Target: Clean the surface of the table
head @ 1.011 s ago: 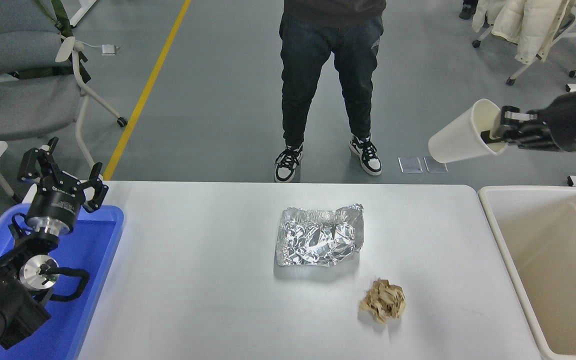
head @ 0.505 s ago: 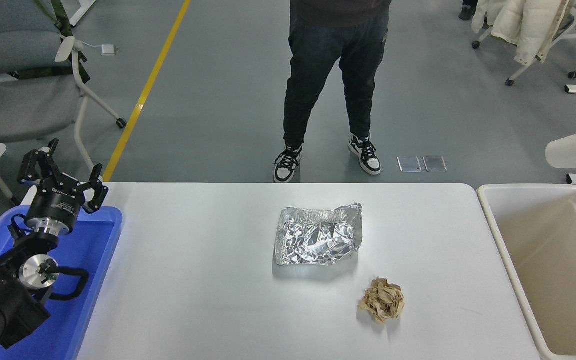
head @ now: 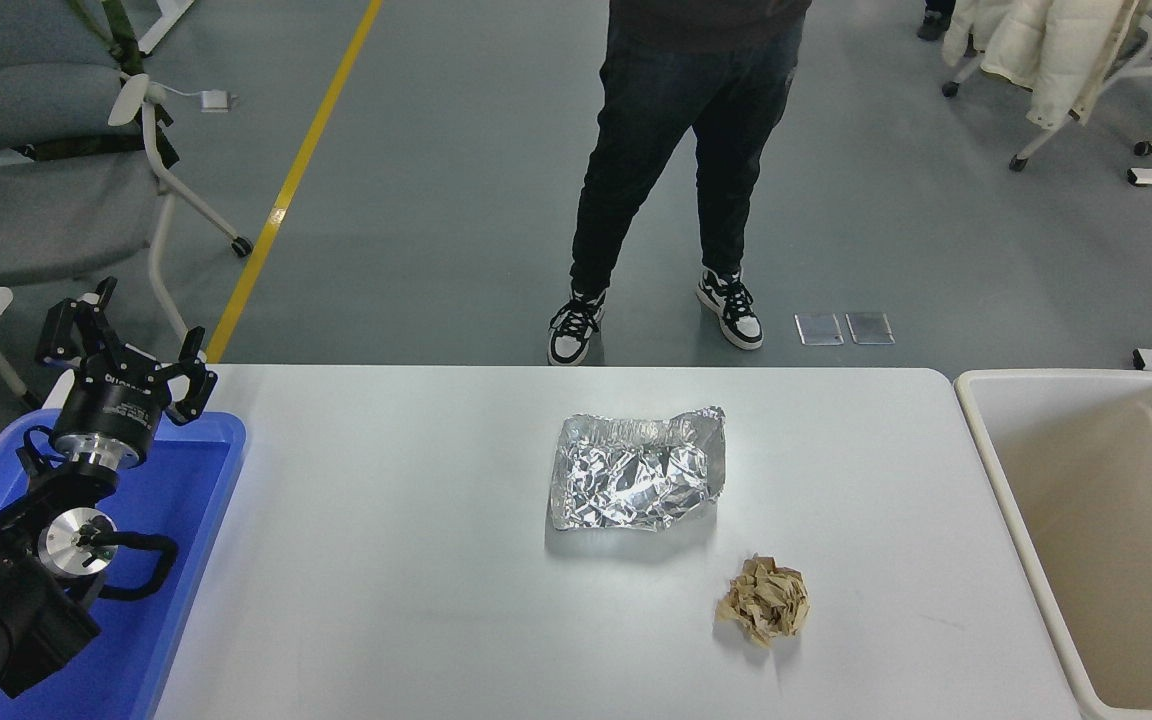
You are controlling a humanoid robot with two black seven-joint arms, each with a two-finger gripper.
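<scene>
On the smooth, stiff worktop (head: 386,560), light crumpled foil (head: 636,470) at 12 o'clock invites an edge pinch; left pincer (head: 126,355) gapes, right unseen.

The left arm (head: 6,590) was positioned at the lower left of the head view, extended away from the camera. A bare metal disc was seen at its wrist joint, with a black cable looped just beside it. The left gripper (head: 126,345) was held pointing away from the camera, above the wrist, with its black fingers (head: 198,372) spread apart and nothing between them. The right arm and its gripper were not seen anywhere in the view.
</scene>
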